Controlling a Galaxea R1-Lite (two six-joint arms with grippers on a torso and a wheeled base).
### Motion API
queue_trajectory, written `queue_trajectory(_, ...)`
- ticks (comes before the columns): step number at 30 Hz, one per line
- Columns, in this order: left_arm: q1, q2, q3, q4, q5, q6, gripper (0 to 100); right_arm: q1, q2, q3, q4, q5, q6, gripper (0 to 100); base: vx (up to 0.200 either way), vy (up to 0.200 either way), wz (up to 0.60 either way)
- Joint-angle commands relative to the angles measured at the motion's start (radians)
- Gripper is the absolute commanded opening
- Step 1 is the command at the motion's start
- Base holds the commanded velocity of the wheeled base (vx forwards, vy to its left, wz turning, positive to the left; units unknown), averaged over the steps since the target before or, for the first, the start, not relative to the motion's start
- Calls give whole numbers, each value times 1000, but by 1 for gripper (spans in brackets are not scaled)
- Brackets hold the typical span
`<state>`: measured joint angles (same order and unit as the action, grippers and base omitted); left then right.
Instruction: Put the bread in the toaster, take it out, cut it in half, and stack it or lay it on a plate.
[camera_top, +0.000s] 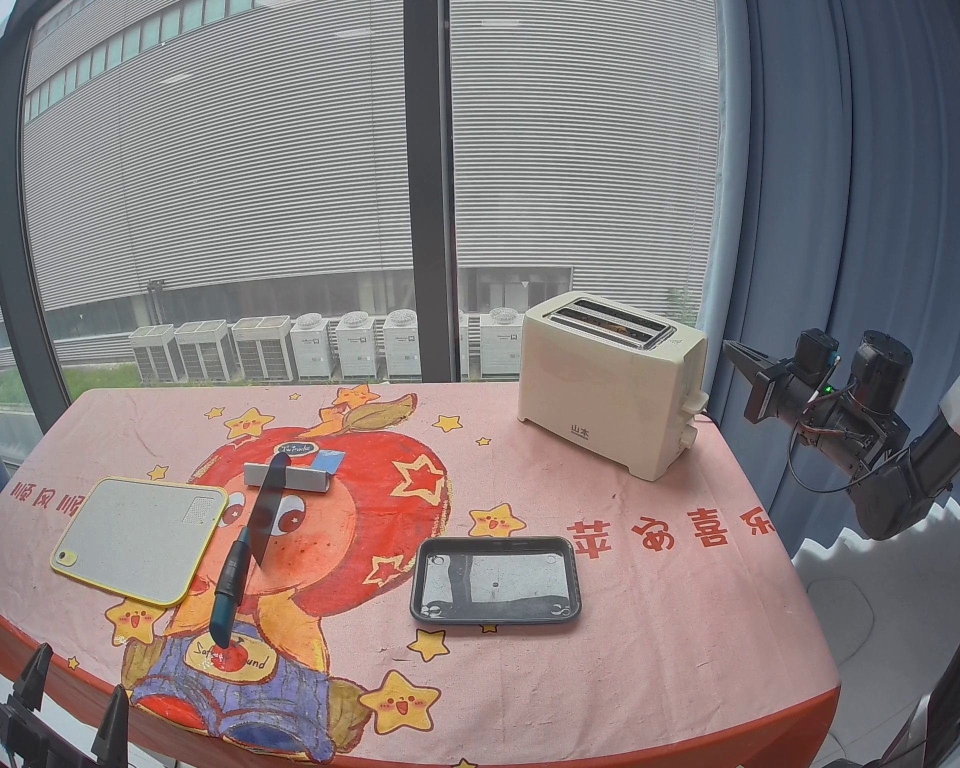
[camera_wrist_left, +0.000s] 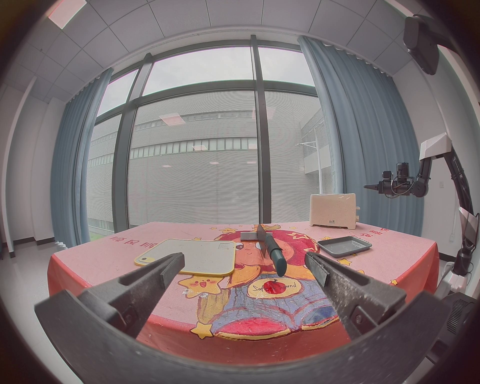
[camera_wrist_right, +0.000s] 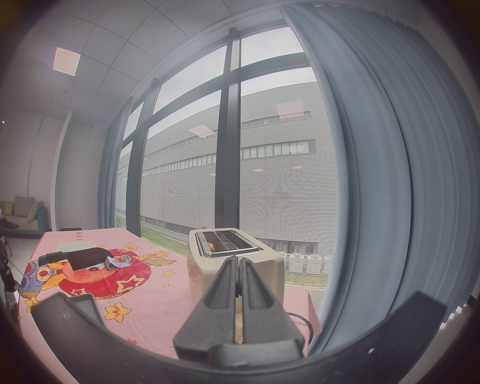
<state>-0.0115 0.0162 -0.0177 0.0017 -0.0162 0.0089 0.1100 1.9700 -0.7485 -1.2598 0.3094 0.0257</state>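
Note:
A cream two-slot toaster (camera_top: 610, 385) stands at the table's back right, and something brown, seemingly the bread (camera_top: 622, 322), shows down in one slot. The right wrist view looks down on the toaster (camera_wrist_right: 200, 270) and that brown edge (camera_wrist_right: 212, 246). My right gripper (camera_top: 738, 351) hangs shut and empty just right of the toaster, past the table's side edge; its fingers (camera_wrist_right: 239, 270) are pressed together. My left gripper (camera_wrist_left: 245, 267) is open and empty, low in front of the table's near left edge (camera_top: 75, 685). A black plate-like tray (camera_top: 497, 580) lies front centre.
A pale cutting board (camera_top: 140, 538) with a yellow rim lies at the front left. Beside it a dark knife (camera_top: 245, 555) with a teal handle leans on a grey rest (camera_top: 288, 475). A blue curtain (camera_top: 850, 200) hangs right of the table; windows stand behind.

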Motion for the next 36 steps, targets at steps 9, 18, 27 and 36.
queue_trajectory(9,-1,-16,16,0,1,0,100,-1,-22,1,0,1,0,0,0,0,0)
queue_trajectory(18,-1,-16,16,0,1,0,100,2,-49,12,-1,-1,0,0,0,0,0)
queue_trajectory(27,-1,-16,16,0,-1,0,100,0,-65,15,0,1,0,0,0,0,0)
queue_trajectory(36,-1,-16,16,0,1,0,100,-1,-66,18,0,1,0,0,0,0,0)
